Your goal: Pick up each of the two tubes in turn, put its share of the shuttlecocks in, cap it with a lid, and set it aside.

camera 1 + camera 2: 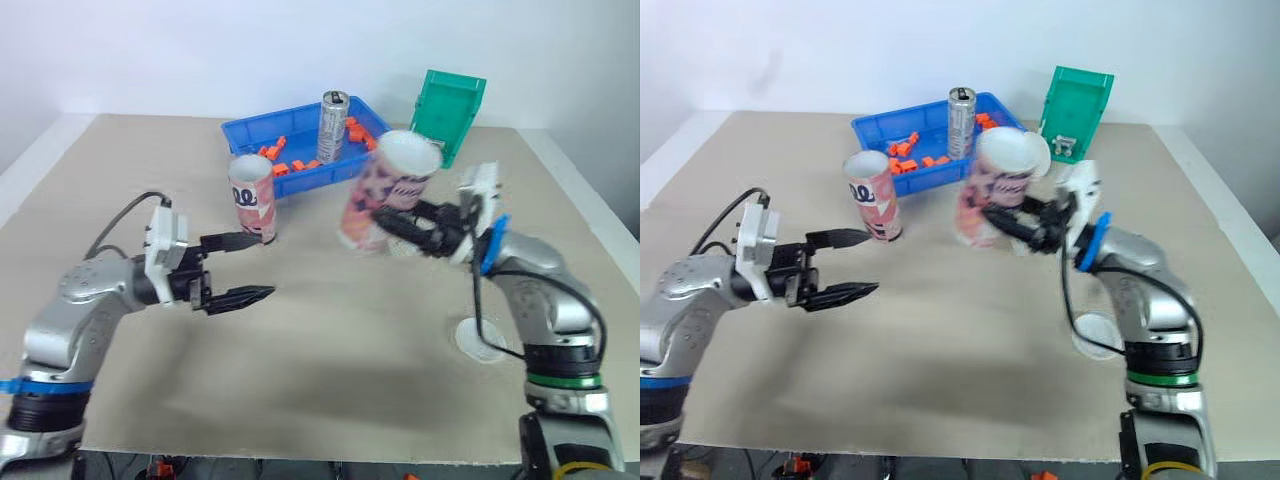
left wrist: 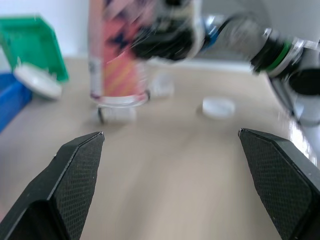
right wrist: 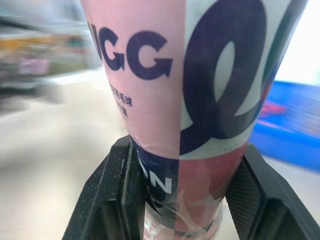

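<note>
My right gripper (image 1: 392, 228) is shut on a pink patterned tube (image 1: 385, 195), holding it low on its side. The tube leans with its open white mouth up, toward the far right. In the right wrist view the tube (image 3: 185, 100) sits clamped between both black fingers (image 3: 117, 195). A second pink tube (image 1: 252, 197) stands upright on the table in front of the blue bin. My left gripper (image 1: 262, 267) is open just in front of that tube, holding nothing. A white lid (image 1: 478, 338) lies flat on the table by my right arm.
A blue bin (image 1: 240, 135) at the back holds orange pieces and a silver can (image 1: 333, 127). A green bin (image 1: 448, 112) stands tipped at the back right, with a white disc (image 2: 37, 81) by it. Small blurred white items (image 2: 116, 114) lie near the held tube's base.
</note>
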